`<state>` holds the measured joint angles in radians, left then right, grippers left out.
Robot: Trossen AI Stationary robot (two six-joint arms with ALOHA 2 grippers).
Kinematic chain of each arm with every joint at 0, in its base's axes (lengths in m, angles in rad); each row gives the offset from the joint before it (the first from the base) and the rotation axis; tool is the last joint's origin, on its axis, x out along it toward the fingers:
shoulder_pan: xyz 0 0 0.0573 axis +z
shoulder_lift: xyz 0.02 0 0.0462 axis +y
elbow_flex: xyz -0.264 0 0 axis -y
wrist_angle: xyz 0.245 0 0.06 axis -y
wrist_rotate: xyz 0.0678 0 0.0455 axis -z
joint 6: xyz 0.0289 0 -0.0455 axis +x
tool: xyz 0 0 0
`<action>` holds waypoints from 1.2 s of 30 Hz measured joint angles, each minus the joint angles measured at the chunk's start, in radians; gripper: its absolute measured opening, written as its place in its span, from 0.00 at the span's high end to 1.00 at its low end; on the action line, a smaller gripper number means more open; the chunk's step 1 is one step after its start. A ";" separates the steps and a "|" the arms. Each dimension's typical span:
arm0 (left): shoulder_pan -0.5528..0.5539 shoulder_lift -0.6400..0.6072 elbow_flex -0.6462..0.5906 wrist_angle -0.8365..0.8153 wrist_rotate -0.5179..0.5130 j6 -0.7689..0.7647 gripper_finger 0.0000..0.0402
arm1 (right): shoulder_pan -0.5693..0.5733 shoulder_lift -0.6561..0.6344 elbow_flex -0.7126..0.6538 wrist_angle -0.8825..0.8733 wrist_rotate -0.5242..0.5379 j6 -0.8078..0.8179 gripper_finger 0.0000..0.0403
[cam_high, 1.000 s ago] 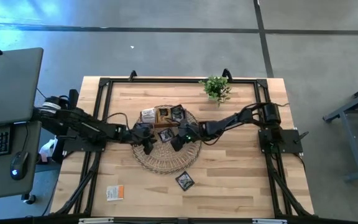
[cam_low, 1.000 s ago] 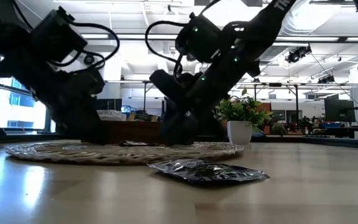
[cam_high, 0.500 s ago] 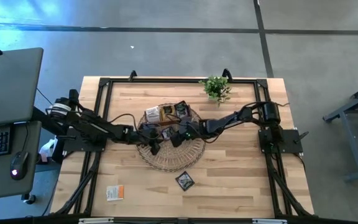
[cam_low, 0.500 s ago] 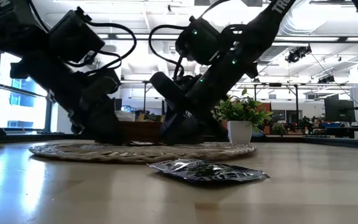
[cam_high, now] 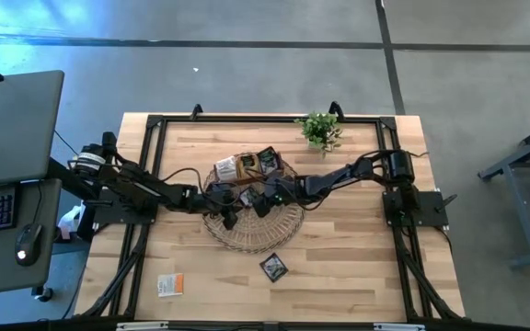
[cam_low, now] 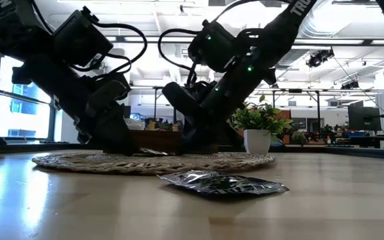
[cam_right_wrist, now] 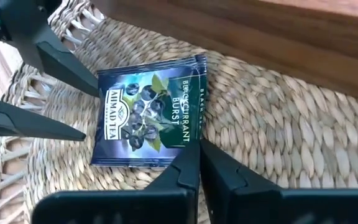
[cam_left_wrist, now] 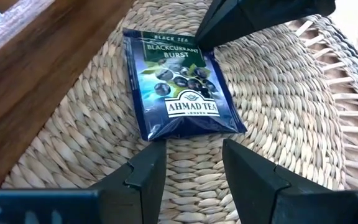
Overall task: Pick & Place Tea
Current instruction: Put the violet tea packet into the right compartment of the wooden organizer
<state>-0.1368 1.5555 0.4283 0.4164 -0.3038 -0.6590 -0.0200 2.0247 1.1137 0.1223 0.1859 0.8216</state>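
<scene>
Blackcurrant tea packet (cam_left_wrist: 180, 87) lies flat on the woven mat (cam_left_wrist: 278, 93); we judge it light, slippery; left gripper (cam_left_wrist: 188, 163) gapes empty, right gripper (cam_right_wrist: 199, 163) pinched shut at its edge.

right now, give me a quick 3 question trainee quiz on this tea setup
1. True or false: the right gripper's fingers are shut.
2. What does the dark blue blackcurrant tea packet lie on? A) bare wooden table B) round woven straw mat C) brown wooden tray
3. Fill in: the left gripper's fingers stand ____, just short of that packet's edge.

Key: 1 true. 2 B, the round woven straw mat. 3 open.
</scene>
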 joint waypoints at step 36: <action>-0.001 0.000 0.001 -0.020 0.003 -0.003 0.61 | -0.166 -0.328 0.000 -0.321 0.163 -1.170 1.00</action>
<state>-0.1375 1.5551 0.4297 0.3965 -0.3004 -0.6621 -0.1857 1.6962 1.1133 -0.1986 0.3492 -0.3483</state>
